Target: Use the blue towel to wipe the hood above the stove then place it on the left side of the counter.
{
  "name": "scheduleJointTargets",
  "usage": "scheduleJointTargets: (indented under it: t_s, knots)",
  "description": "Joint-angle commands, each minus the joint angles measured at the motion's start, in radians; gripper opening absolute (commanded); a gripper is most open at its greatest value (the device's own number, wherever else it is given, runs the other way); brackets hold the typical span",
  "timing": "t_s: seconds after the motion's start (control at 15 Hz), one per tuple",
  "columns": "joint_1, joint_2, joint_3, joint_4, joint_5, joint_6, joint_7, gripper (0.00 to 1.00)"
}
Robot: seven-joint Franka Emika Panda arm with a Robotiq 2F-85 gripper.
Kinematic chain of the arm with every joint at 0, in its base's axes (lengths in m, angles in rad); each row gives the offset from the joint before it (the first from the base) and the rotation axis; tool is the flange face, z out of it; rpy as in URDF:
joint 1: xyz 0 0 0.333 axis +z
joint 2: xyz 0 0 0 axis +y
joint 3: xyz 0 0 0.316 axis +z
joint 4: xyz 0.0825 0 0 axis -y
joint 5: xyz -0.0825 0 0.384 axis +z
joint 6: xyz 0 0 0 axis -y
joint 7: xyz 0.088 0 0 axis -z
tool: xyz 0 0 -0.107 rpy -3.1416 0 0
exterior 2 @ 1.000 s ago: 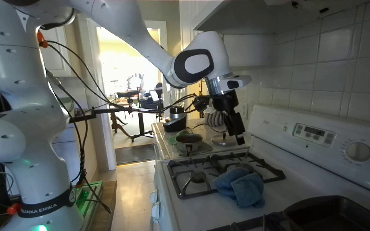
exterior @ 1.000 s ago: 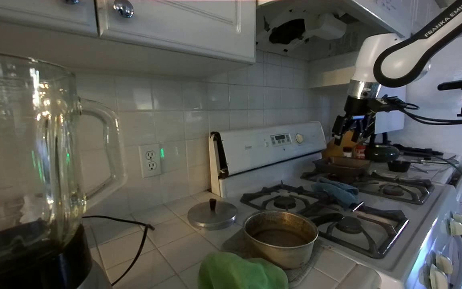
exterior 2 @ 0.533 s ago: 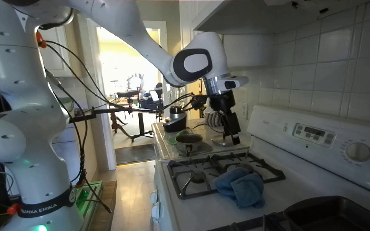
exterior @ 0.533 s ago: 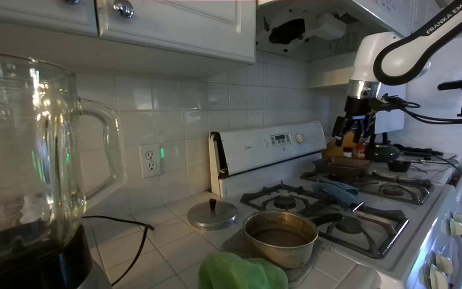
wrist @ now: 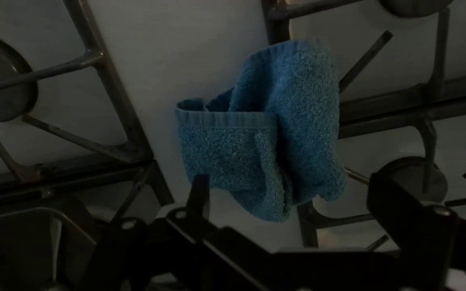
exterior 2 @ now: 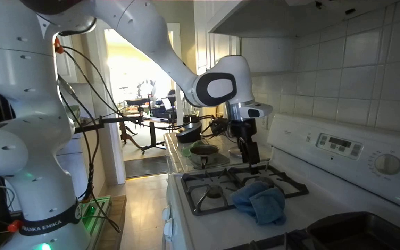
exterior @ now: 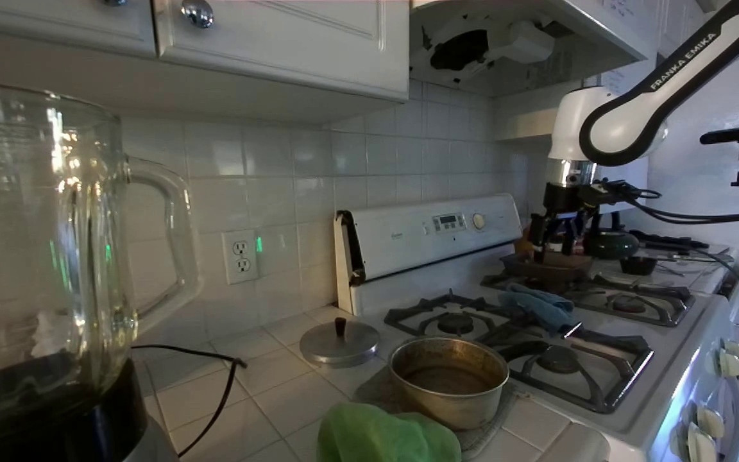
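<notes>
Gripper (wrist: 288,182) lower than before — two fingers (wrist: 392,202) wide apart; one blue towel (wrist: 227,157) on stove (exterior 2: 210,231).

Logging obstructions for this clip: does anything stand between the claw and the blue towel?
Nothing visible does: in the wrist view, the blue towel lies uncovered beyond the open claw, partly over a burner grate.

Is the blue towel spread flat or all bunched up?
Bunched up: in the wrist view, the blue towel has folds lying over each other.
</notes>
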Motion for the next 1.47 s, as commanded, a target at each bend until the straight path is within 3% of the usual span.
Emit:
scheduleJointTargets:
  t_s: [0.0,0.73,1.27,1.33,1.4]
  knots:
    - [0.004,0.083,-0.004,0.06,0.069,-0.001,-0.058,1.0]
    - [0.006,0.222,-0.009,0.127,0.094,-0.019,-0.095,1.0]
    - [0.009,0.301,-0.013,0.167,0.12,0.034,-0.069,1.0]
    - [0.011,0.312,-0.016,0.172,0.116,0.042,-0.066,0.97]
    - [0.012,0.321,-0.019,0.175,0.113,0.048,-0.065,0.73]
